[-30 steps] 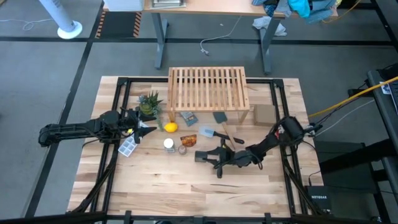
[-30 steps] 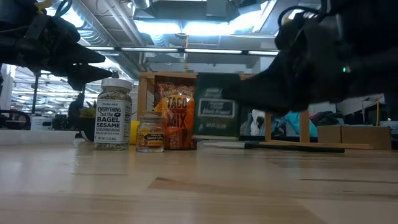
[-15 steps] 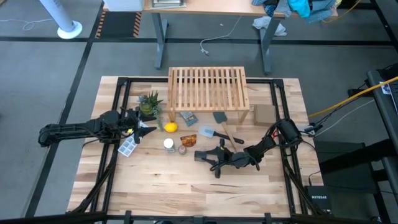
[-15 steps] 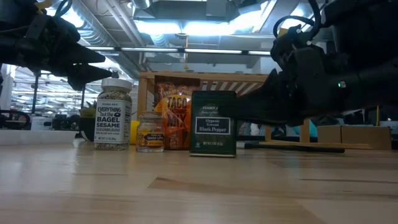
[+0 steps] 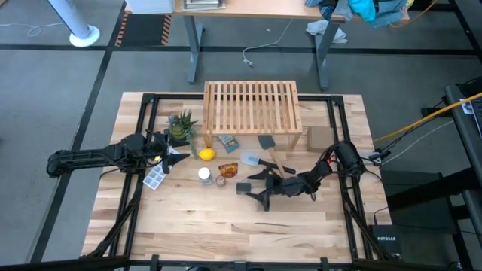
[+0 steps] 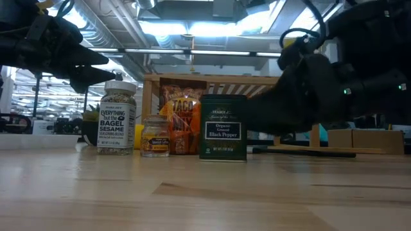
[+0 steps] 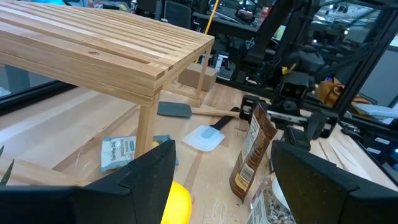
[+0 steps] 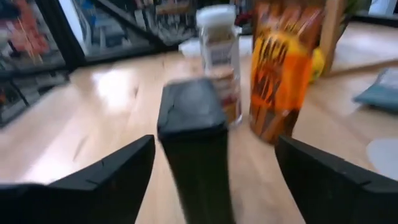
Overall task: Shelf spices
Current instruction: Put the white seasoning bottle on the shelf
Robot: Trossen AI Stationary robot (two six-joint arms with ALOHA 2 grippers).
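The black pepper tin stands upright on its base on the table. My right gripper is open, one finger on each side of the tin and apart from it. Left of the tin stand the white-capped jar, the tiny glass jar and the orange taco-mix pouch. The slatted wooden shelf stands on its legs at the far middle of the table. My left gripper waits open at the left.
A yellow lemon, two spatulas and a blue packet lie between the spices and the shelf. A small plant and a clear tray sit beside my left gripper. A cardboard box stands right of the shelf.
My right gripper has come down with the black pepper tin, set it upright on the table beside the orange pouch, and then opened, letting go. The tin stays standing between the spread fingers.
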